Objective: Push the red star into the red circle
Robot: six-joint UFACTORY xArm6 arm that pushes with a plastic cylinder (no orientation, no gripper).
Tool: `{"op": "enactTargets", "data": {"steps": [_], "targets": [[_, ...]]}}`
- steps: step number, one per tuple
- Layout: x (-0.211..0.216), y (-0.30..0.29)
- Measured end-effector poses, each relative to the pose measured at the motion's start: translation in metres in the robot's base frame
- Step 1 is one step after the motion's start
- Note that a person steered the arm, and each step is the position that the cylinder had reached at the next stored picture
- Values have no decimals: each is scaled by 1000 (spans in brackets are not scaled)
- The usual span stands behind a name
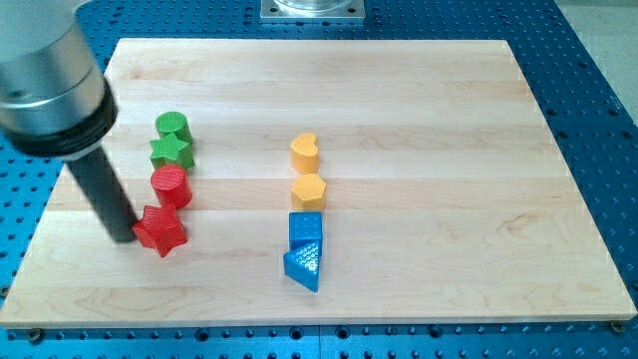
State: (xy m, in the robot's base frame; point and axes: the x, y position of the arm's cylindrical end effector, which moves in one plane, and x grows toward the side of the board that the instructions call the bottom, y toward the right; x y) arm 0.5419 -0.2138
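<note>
The red star [160,230] lies on the wooden board at the view's left, just below the red circle [170,185], with their edges almost touching. My tip [121,235] rests on the board right against the star's left side. The dark rod rises from it up and to the left into the large grey arm body at the view's top left corner.
A green star [171,151] and a green circle [171,126] stand above the red circle in a column. In the middle are a yellow heart [304,152], a yellow hexagon [309,190], a blue cube [306,228] and a blue triangle [303,265]. The board's left edge [50,214] is near the tip.
</note>
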Motion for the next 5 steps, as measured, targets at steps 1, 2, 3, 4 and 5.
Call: {"op": "enactTargets", "data": {"steps": [1,2,3,4,5], "targets": [[47,-24],[74,-38],[58,-25],[51,21],[30,41]]}}
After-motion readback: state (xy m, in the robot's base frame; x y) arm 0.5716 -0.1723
